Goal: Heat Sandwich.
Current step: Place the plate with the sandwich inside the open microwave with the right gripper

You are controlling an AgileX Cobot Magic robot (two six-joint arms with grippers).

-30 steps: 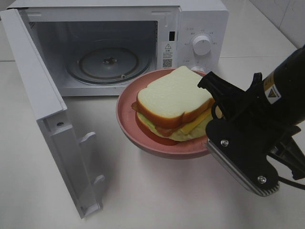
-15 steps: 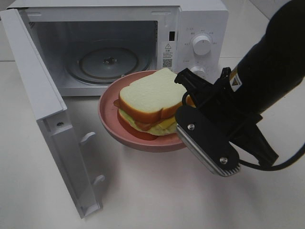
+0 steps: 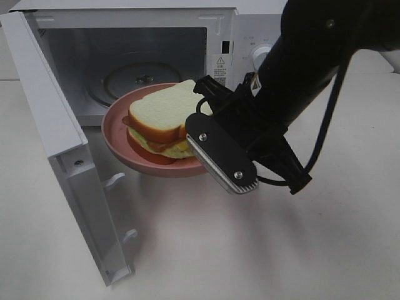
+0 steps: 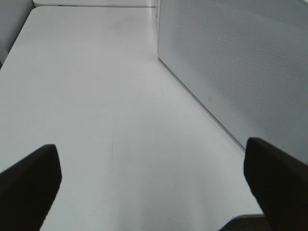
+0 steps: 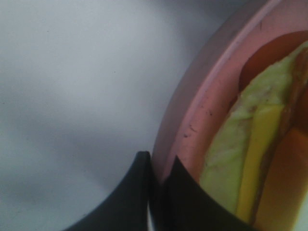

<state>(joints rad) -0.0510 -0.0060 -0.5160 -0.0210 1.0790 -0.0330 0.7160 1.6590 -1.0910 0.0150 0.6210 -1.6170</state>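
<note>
The sandwich [image 3: 164,112], white bread over yellow and green filling, lies on a round pink plate [image 3: 119,147]. My right gripper [image 3: 205,125] is shut on the plate's right rim and holds it in the air at the mouth of the open microwave [image 3: 262,25]. In the right wrist view the gripper [image 5: 159,185] pinches the plate rim [image 5: 211,82], with the sandwich [image 5: 260,144] just inside. My left gripper [image 4: 153,180] is open and empty over bare table, beside the microwave's perforated side wall [image 4: 240,62]; it is not in the exterior view.
The microwave door [image 3: 56,144] swings out to the left toward the table's front. A glass turntable [image 3: 134,78] lies inside the cavity. The control knob is mostly hidden behind my right arm. White table [image 3: 187,250] spreads in front.
My right gripper has carried the plate and sandwich leftward and back, from in front of the control panel to the microwave's opening. The left gripper is unchanged.
</note>
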